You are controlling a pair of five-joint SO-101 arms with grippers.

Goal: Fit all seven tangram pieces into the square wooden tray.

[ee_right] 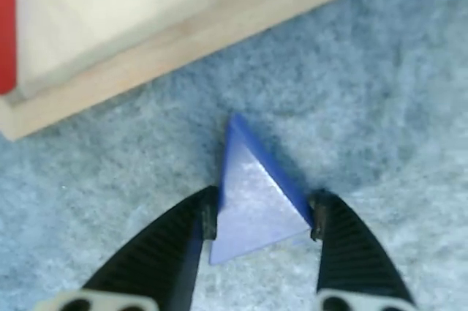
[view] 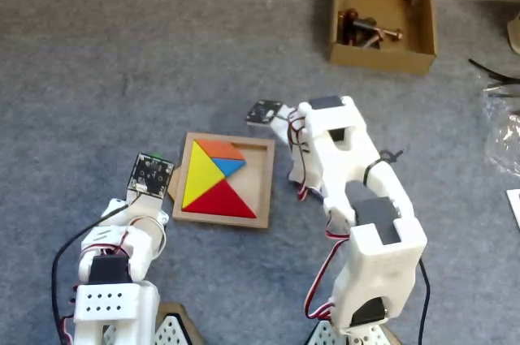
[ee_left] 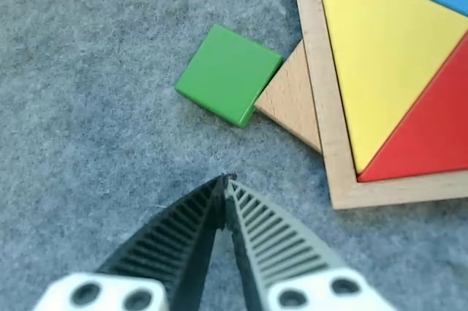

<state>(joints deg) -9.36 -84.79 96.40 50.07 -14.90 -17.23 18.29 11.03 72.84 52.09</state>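
Right gripper (ee_right: pixel 263 216) pinches a glossy blue triangle (ee_right: pixel 252 175) on fuzzy carpet (ee_right: pixel 380 91); left gripper (ee_left: pixel 225 181), pressed together, hovers near a flat green square (ee_left: pixel 228 73).

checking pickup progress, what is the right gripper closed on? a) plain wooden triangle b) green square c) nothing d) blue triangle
d: in the right wrist view the right gripper has a finger pressed against each side of the blue triangle, just outside the rim of the wooden tray.
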